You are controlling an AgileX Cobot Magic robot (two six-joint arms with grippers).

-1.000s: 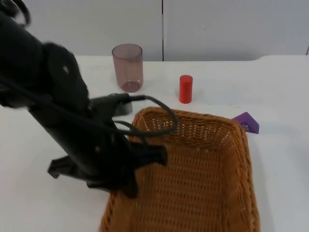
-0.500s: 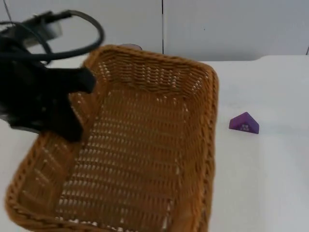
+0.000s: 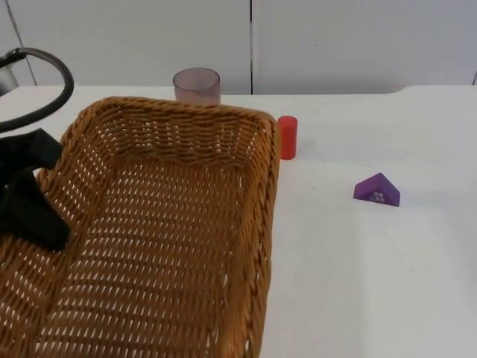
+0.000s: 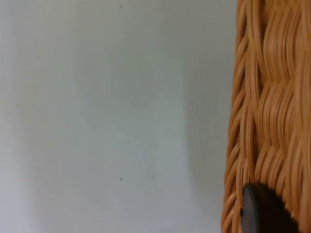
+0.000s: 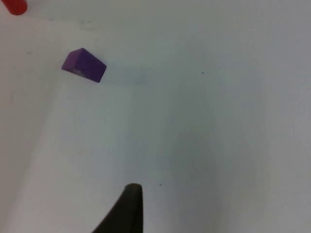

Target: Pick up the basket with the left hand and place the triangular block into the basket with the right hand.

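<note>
Left tool point(image 3: 33, 205) grips the basket point(image 3: 160, 224) by its left rim and has swung it leftward, baring the purple block point(image 3: 377, 189) on the bench point(image 3: 387, 283). Right tool point(image 5: 127, 208) hangs well apart from the block; its opening cannot be told.

tan woven basket point(image 3: 164, 224), purple triangular block point(image 3: 377, 190), red cylinder point(image 3: 288, 137), seemingly mauve-tinted cup point(image 3: 197, 85)

The basket point(image 3: 149, 239) fills the left side of the table point(image 3: 387, 283), its left rim between the jaws of the left gripper point(image 3: 30, 198). A cup point(image 3: 197, 84) stands behind it, a cylinder point(image 3: 287, 137) just beside its far right corner, and the triangular block point(image 3: 377, 190) well apart to the right.
</note>
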